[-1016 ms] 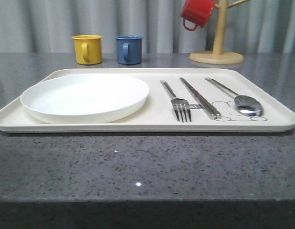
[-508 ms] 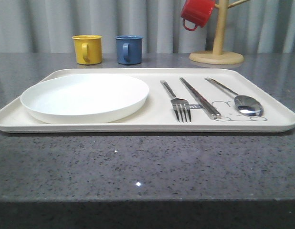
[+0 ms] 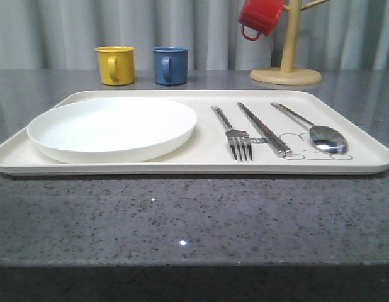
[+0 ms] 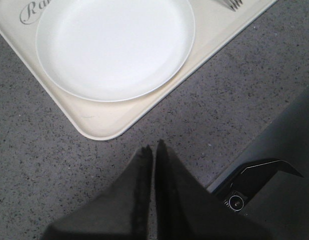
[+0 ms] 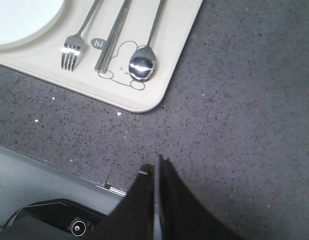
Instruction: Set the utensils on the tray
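The cream tray point(image 3: 182, 165) lies across the grey table. On its right half lie a silver fork point(image 3: 235, 135), a pair of chopsticks point(image 3: 264, 129) and a spoon point(image 3: 320, 135), side by side. In the right wrist view the fork point(image 5: 72, 50), chopsticks point(image 5: 110, 42) and spoon point(image 5: 142, 66) rest on the tray point(image 5: 159, 90) over the rabbit drawing. My right gripper point(image 5: 155, 165) is shut and empty above the bare table, off the tray's corner. My left gripper point(image 4: 153, 148) is shut and empty above the table, just off the tray's point(image 4: 97, 127) other near corner.
A round white plate point(image 3: 112, 126) fills the tray's left half, also the plate point(image 4: 114, 45) in the left wrist view. Behind the tray stand a yellow mug point(image 3: 115, 64), a blue mug point(image 3: 170, 65) and a wooden mug stand point(image 3: 286, 69) holding a red mug point(image 3: 259, 17).
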`<state>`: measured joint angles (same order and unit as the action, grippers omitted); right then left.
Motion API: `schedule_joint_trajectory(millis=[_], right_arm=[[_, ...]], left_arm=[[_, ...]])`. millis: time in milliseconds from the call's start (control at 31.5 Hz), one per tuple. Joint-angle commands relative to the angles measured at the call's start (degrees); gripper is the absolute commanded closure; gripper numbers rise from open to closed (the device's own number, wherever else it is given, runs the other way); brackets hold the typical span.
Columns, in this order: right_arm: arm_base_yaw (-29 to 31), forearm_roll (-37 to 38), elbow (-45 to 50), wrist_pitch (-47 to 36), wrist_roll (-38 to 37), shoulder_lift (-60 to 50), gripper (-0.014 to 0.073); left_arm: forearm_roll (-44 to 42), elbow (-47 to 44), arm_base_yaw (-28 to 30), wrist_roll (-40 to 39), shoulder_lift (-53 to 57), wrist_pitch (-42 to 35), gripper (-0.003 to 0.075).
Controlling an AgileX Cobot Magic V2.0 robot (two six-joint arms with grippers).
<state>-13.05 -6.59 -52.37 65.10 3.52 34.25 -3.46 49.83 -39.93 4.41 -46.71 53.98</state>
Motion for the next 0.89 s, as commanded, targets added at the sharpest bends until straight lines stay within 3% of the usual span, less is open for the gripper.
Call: schedule_joint_trajectory(millis=[0, 857], right_arm=[[0.05, 0.49, -1.31, -3.38, -0.03, 0.23, 0.0659], [0.05, 0.49, -1.31, -3.19, -0.03, 0.23, 0.0663]], left_arm=[[-0.61, 1.39, -0.38, -0.38, 0.04, -3.25, 0.0739], [-0.62, 1.16, -0.38, -0.38, 0.04, -3.56, 0.0739]])
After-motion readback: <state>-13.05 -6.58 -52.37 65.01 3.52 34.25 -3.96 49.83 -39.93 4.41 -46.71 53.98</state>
